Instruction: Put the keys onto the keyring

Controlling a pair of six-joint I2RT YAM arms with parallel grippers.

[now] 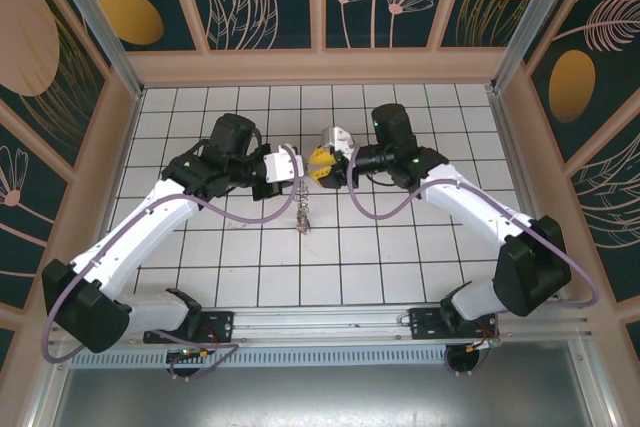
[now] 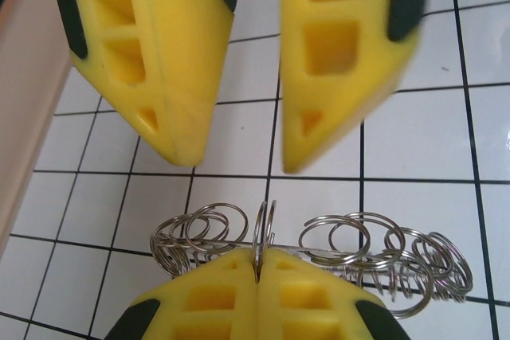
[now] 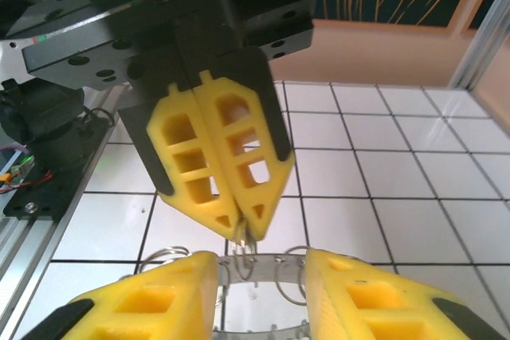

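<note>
Left pincer (image 2: 256, 264): closed on one upright wire loop of the keyring (image 2: 422, 272), which is held lifted above the white tiled tabletop (image 1: 400, 247), its other coils draped to either side and dangling between the two arms. Right pincer (image 3: 261, 259): spread apart, set just beside the same loop, nothing gripped. The keyring is judged light, floppy and slippery, made of thin springy wire, and best taken by a single loop close beside the pinch; counted: one keyring of many linked loops, two pincers, one tabletop.
</note>
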